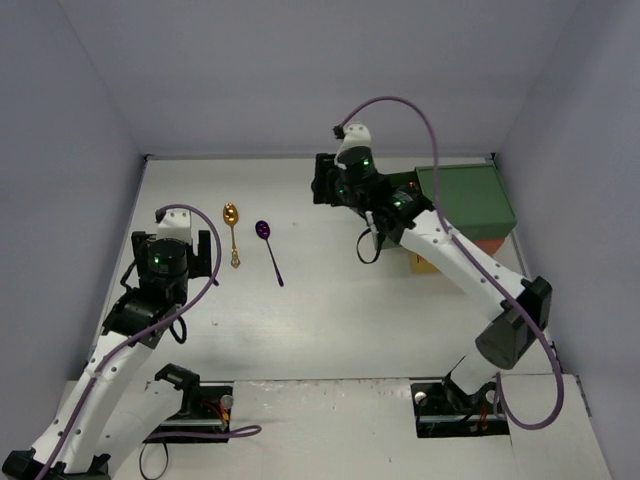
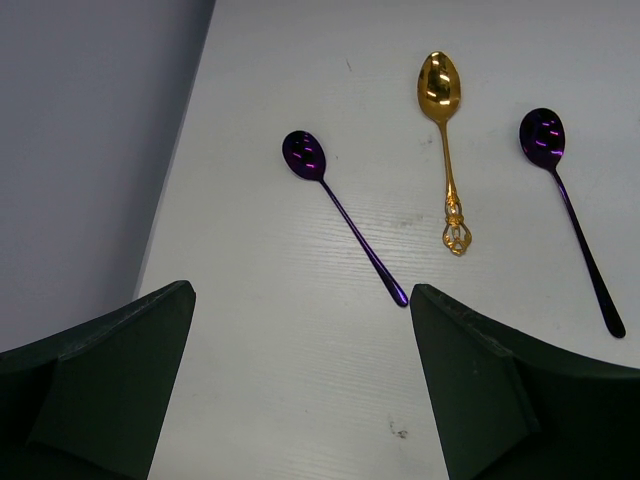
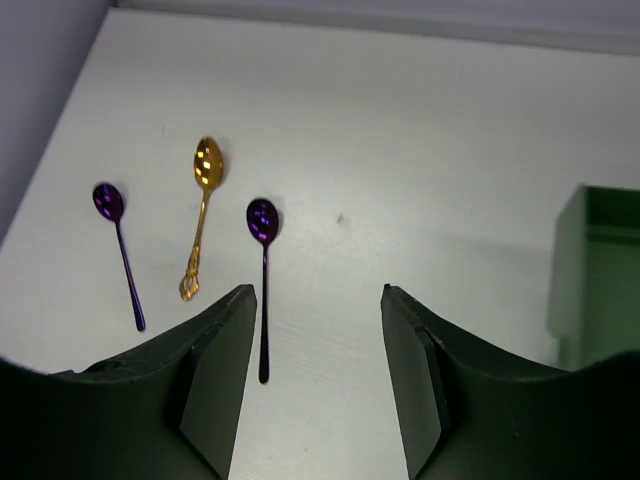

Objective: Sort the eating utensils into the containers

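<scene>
Spoons, three in all, lie on the white desk (image 1: 330, 330) in its left half, bowls toward the far side and handles toward the near side. The left pincer (image 2: 300, 290) hangs over the near-left part of the desk, its jaws spread wide with nothing between them. In its wrist view all three spoons lie beyond its fingertips. The left purple spoon (image 2: 340, 215) is the closest; its handle slants toward the near right and ends just beside the tip of the finger on the right of that view. From above, this spoon is hidden under the left arm.

The gold spoon (image 1: 232, 232), with an ornate handle end, lies just to the right of the left pincer. The right purple spoon (image 1: 268, 248) is beside it, a little nearer, and the two do not touch.

The right pincer (image 3: 318, 292) is over the far middle of the desk, to the right of all the spoons, jaws apart and holding nothing. Right of it, at the far-right edge, stands the stack of boxes (image 1: 470, 195), green on top, with orange and yellow showing below.
</scene>
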You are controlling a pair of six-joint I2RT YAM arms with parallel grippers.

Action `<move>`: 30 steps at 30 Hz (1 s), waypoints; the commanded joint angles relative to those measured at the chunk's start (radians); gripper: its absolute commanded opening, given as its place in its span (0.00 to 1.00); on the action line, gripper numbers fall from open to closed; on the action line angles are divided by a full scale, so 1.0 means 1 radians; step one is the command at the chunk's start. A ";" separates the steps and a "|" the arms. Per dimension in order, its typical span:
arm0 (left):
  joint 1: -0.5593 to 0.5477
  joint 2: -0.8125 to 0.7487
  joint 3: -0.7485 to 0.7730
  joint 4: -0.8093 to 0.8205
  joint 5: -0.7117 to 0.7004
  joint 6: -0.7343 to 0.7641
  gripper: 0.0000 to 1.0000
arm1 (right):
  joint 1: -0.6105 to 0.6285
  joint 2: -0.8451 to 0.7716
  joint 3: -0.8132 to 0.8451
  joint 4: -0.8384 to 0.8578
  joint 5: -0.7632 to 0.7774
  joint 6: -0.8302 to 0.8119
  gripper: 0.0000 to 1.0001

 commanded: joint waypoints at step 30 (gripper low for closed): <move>0.005 -0.077 -0.016 0.083 -0.084 -0.009 0.87 | 0.184 0.794 0.384 0.021 -0.037 -0.037 0.37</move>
